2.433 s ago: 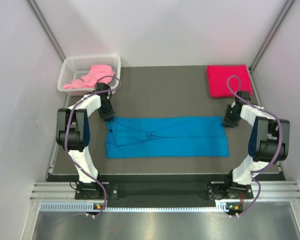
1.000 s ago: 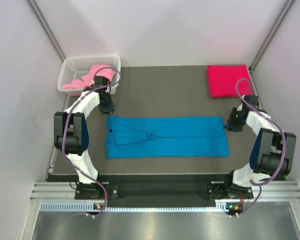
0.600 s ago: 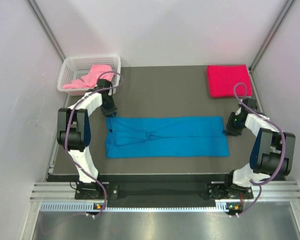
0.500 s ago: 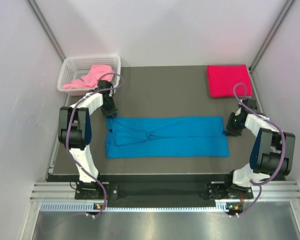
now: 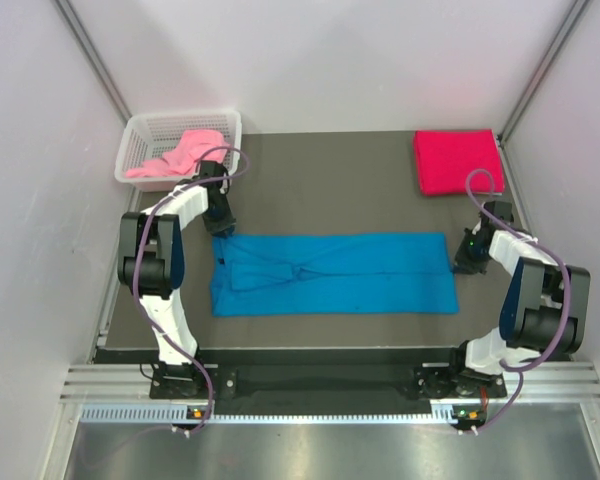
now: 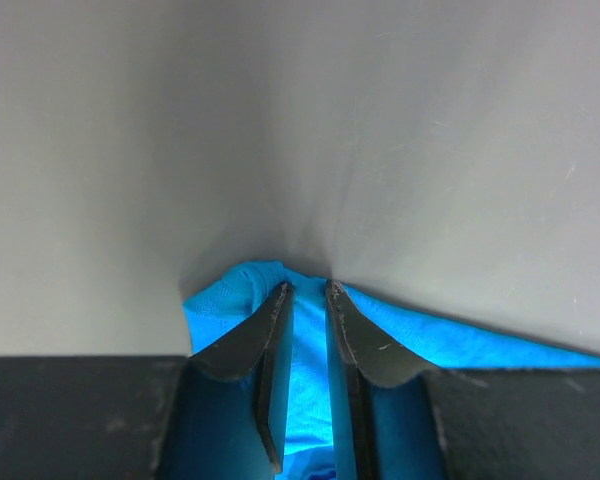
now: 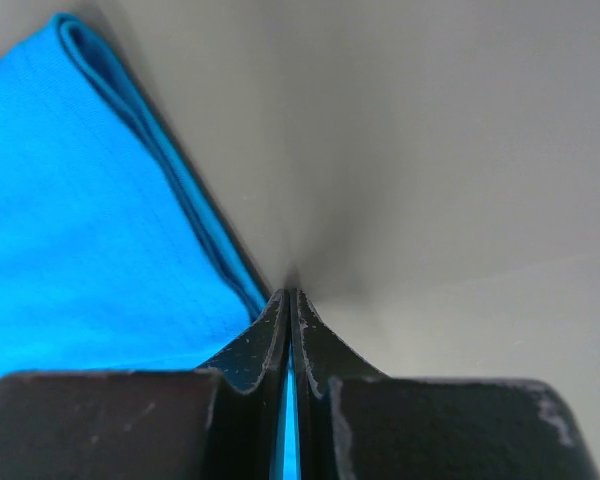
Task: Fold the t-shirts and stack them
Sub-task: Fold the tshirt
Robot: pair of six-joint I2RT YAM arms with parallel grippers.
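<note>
Jaws on right gripper point(image 7: 290, 296) clamped on the blue t-shirt point(image 5: 330, 272) edge. On left gripper point(image 6: 307, 291) they're slightly apart, straddling its corner.

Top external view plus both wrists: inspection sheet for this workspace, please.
Surface: dark mat, flat.
Job's things: blue t-shirt folded into a long strip mid-table; red t-shirt folded at far right corner; pink t-shirt crumpled in white basket, far left.
Clutter: nothing seen.
Grippers: left gripper jaws slightly apart astride the blue t-shirt's far-left corner; right gripper shut on its right edge.
Cables: purple cables loop off both arms.
Surroundings: plain white walls.
</note>
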